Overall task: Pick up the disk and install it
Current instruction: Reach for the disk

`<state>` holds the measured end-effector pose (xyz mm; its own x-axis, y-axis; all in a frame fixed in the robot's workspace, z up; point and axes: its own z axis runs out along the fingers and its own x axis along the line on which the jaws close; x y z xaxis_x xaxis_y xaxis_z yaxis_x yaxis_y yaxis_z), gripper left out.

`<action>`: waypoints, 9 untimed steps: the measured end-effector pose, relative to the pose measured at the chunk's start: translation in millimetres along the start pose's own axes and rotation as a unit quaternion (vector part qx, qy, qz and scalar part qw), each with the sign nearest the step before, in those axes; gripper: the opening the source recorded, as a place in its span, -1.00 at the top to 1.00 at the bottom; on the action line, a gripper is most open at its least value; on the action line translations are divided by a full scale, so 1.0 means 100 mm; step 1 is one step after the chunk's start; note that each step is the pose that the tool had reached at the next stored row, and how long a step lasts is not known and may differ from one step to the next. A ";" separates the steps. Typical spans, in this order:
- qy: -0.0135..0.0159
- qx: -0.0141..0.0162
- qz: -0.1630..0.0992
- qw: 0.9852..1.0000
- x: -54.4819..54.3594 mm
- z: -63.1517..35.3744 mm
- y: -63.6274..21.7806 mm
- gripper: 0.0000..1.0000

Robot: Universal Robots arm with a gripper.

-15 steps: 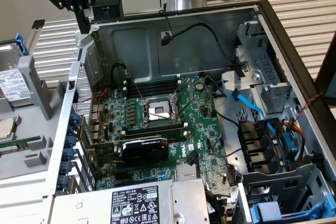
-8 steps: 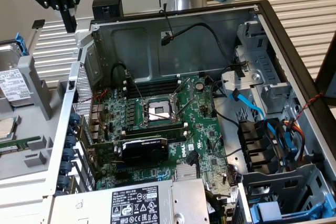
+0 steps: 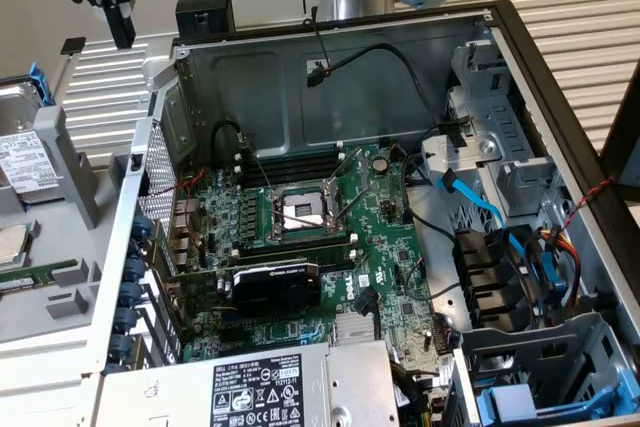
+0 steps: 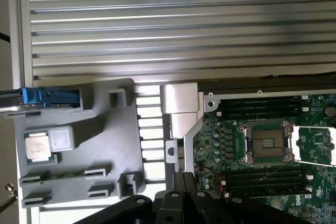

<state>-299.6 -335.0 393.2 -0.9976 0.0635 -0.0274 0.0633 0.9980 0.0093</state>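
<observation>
In grey holder, disk, processor chip

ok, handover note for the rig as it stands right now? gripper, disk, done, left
Gripper: shut, empty, raised over the slatted surface at the exterior view's upper left, outside the case.
Disk: in the grey holder beside the open computer case, on the exterior view's left. The gripper is not touching it.
Done: nothing that shows; the disk is not picked up.
Left: the whole job, pick-up and install.
</observation>
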 end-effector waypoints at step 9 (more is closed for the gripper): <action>0.000 0.000 -0.001 1.000 0.37 -0.010 0.001 0.79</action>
<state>-336.6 -332.5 393.2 -0.9977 0.0613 -0.0274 0.0611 0.9981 0.0093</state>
